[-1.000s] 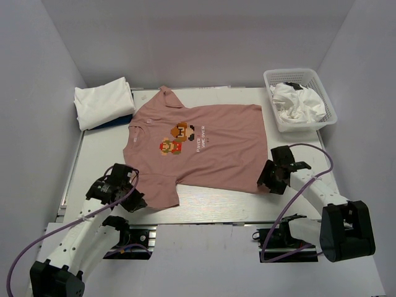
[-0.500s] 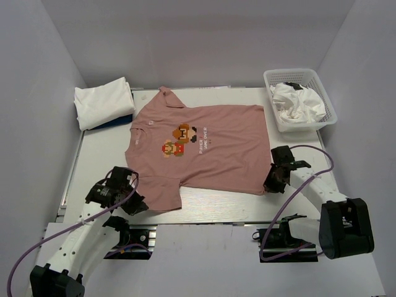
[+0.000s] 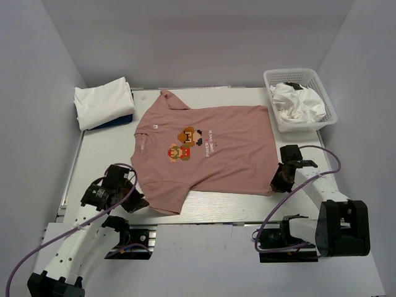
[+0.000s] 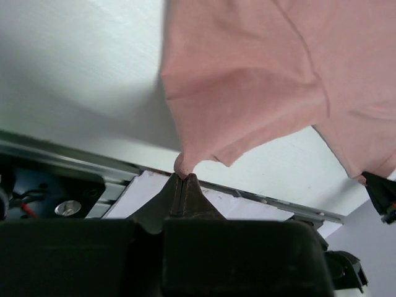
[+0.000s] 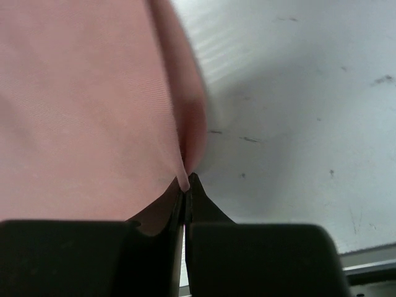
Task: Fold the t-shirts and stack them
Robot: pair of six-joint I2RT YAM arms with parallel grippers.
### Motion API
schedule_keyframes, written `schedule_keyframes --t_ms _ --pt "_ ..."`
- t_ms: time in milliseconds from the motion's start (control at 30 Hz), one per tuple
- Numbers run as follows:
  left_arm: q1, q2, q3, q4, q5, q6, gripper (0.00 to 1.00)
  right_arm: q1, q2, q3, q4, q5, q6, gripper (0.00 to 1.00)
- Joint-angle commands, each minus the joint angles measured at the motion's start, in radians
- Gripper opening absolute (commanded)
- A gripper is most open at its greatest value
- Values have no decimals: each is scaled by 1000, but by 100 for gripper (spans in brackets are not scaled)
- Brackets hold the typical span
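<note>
A dusty-pink t-shirt (image 3: 210,154) with a pixel-art print lies spread across the middle of the table, collar to the left. My left gripper (image 3: 137,202) is shut on its near-left sleeve edge; in the left wrist view the pink cloth (image 4: 247,86) rises from the pinched jaws of that gripper (image 4: 181,176). My right gripper (image 3: 278,181) is shut on the shirt's near-right hem corner, and the right wrist view shows the pink fabric (image 5: 80,105) nipped between the tips of the gripper (image 5: 187,180). A folded white t-shirt (image 3: 102,102) lies at the back left on something blue.
A white mesh basket (image 3: 275,120) at the back right holds crumpled white t-shirts (image 3: 298,102). White walls close in the table on the left, right and back. The table's near edge with its metal rail (image 4: 74,162) runs just under the left gripper.
The right gripper has shut on the hem corner. The right arm has moved slightly right, and the pink shirt has slid with it and stretched flatter.
</note>
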Motion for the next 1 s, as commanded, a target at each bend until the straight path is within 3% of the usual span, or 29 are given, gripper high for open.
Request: schedule_keyframes --t_ms 0,200,567,967 --pt "1 31 31 123 60 47 0 12 -66 20 57 -75 -80 0" --pt "1 190 54 359 143 107 0 45 -88 66 85 -119 -117 0" --pt "12 380 295 494 -116 117 0 46 79 284 168 -106 -28 0" --pt "21 820 637 502 -339 192 0 42 306 511 265 -88 5 0"
